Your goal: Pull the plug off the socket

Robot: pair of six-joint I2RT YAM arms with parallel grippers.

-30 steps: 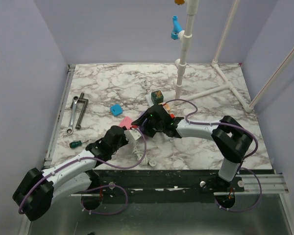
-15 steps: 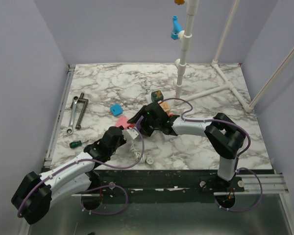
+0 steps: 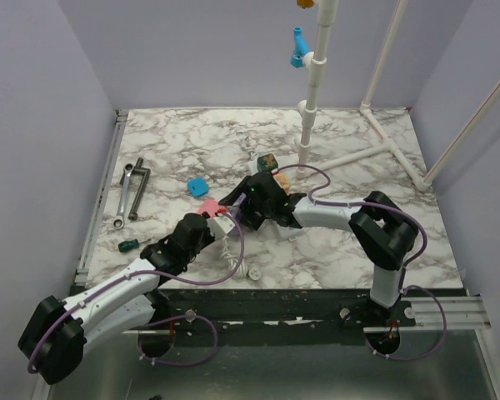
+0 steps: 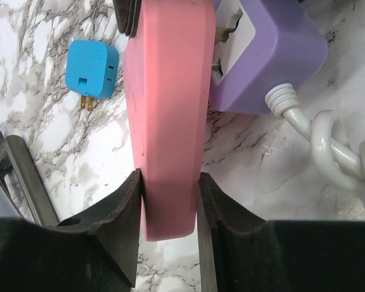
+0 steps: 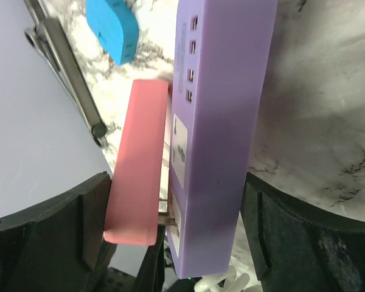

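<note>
The left gripper (image 4: 169,182) pinches the flat pink plastic plug block (image 4: 167,91) between its 2 fingers. I see the metal prongs (image 5: 164,216) partly bared, entering the purple plastic power strip (image 5: 222,121), which is held up mid-table above the marble tabletop (image 3: 358,142). The right gripper (image 5: 176,194) stands spread, straddling strip and plug.

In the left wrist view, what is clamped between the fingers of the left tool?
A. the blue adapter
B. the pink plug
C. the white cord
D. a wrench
B: the left tool is shut on the lower end of the pink plug, one finger on each side, while the blue adapter lies apart on the marble.
</note>
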